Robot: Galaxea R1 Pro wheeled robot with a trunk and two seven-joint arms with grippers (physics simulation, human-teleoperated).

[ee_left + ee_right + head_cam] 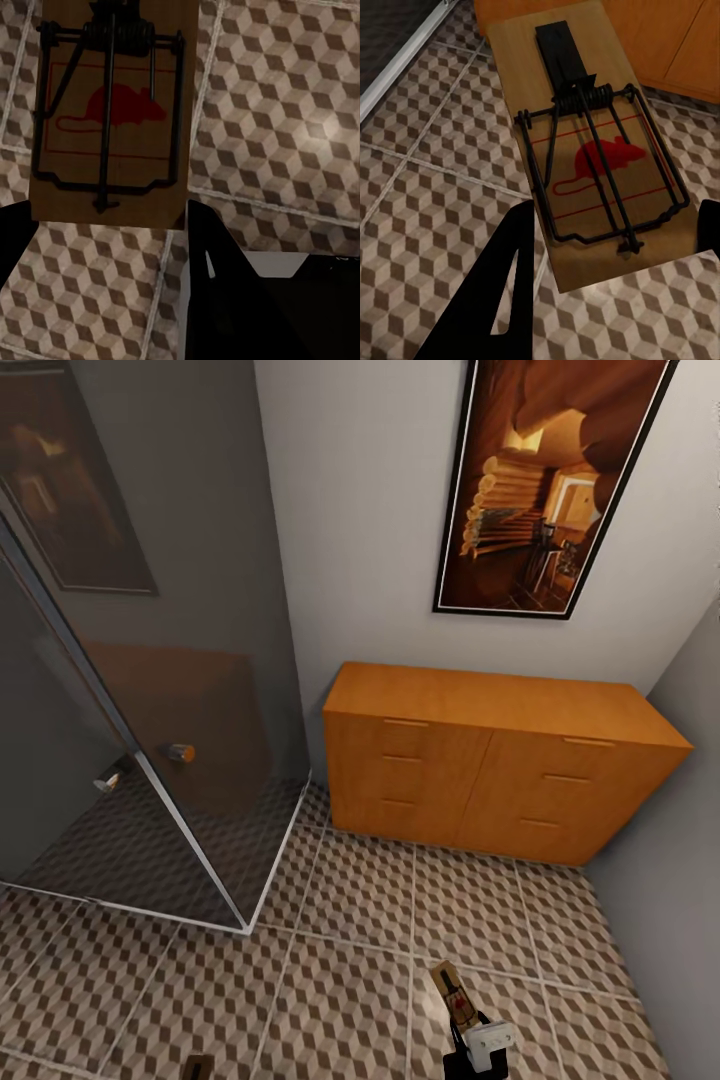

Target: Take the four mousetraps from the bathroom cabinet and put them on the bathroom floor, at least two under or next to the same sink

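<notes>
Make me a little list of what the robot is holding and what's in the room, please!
Left gripper: holds a mousetrap with a red mouse picture, above the tiled floor
Right gripper: holds another mousetrap, also with a red mouse picture
Cabinet: orange-brown, against the wall, all drawers look shut
Shower: dark glass door left of the cabinet, with a round knob
Wall: framed picture above the cabinet
Floor: cube-pattern tiles; no traps seen lying on it
</notes>
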